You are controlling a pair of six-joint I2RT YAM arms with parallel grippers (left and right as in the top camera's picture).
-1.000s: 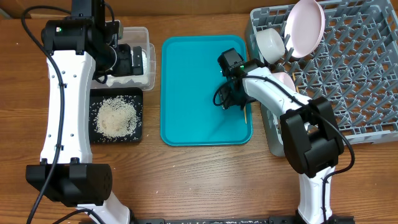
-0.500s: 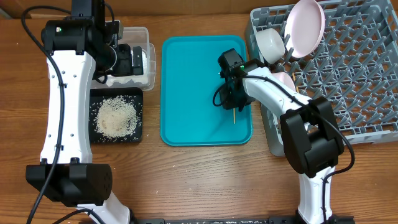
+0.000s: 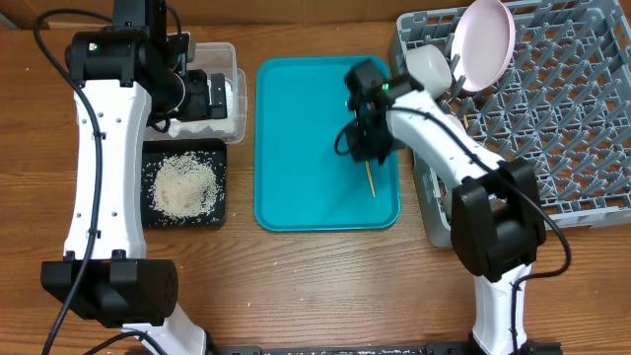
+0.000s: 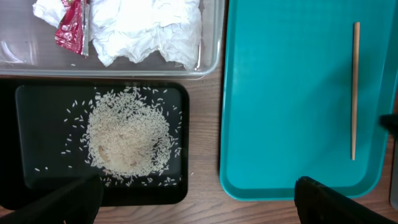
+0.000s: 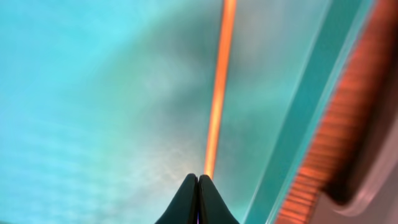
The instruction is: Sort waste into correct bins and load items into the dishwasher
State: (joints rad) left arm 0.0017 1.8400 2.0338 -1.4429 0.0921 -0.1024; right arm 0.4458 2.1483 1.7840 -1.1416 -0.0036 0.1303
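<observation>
One thin wooden chopstick lies on the teal tray, near its right rim. My right gripper is shut right at it. The jaws' seam shows no gap, and the stick runs out from behind the right fingertip. No grip on it shows. My left gripper hangs wide open and empty near the clear tub. That tub holds napkins and a red wrapper. Rice sits in the black tray.
The grey dish rack stands at the right, with a plate and a bowl upright in its far-left corner. My right arm crosses the gap between the teal tray and the rack. Bare wooden tabletop runs along the front.
My right jaws have closed from wide open to shut. The chopstick slid left, away from the tray's right rim. The right wrist shifted toward the far side. The left arm stayed still.
</observation>
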